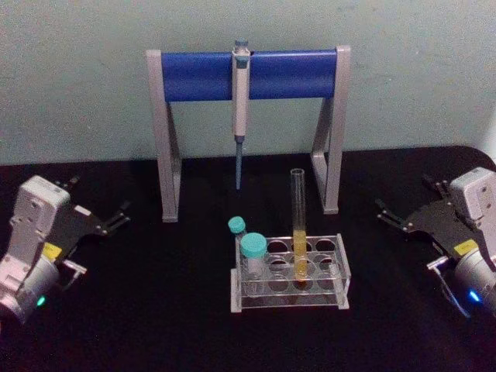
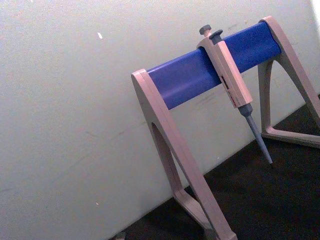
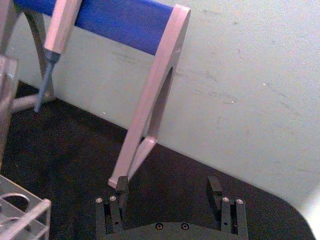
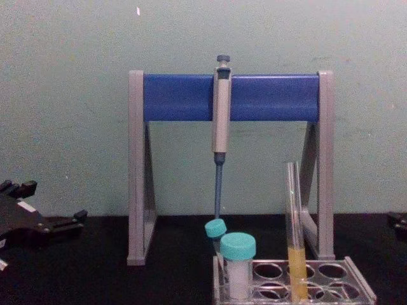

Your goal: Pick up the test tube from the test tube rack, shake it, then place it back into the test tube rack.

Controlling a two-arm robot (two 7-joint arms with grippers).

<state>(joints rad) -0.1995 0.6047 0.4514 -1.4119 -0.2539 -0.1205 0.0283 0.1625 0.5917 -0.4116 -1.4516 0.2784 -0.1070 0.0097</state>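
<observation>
- Head view: the test tube [image 1: 299, 225] stands upright in a middle hole of the test tube rack [image 1: 339, 273], with yellow-orange liquid in its lower part. The rack sits at the centre of the black table [image 1: 170, 310].
- Two teal-capped tubes [image 1: 253, 252] stand at the rack's left end. Behind the rack, a pipette [image 1: 241, 108] hangs from the grey-and-blue stand [image 1: 194, 76].
- The left gripper [image 1: 99, 198] rests at the table's left side, well apart from the rack, its fingers spread and holding nothing. The right gripper [image 1: 403, 198] sits at the table's right side, also well apart, fingers parted and empty.
- Left wrist view: the stand [image 2: 200, 75] and the hanging pipette [image 2: 231, 75] show against the pale wall.
- Right wrist view: the right gripper's [image 3: 167, 187] two fingers [image 3: 121, 187] stand wide apart above the dark table, nothing between them. A corner of the rack [image 3: 30, 215] shows at the edge.
- Chest view: the test tube [image 4: 294, 216] rises upright out of the rack [image 4: 356, 286], to the right of the capped tubes [image 4: 238, 260]. The left gripper [image 4: 51, 202] lies low at the left edge, fingers apart.
</observation>
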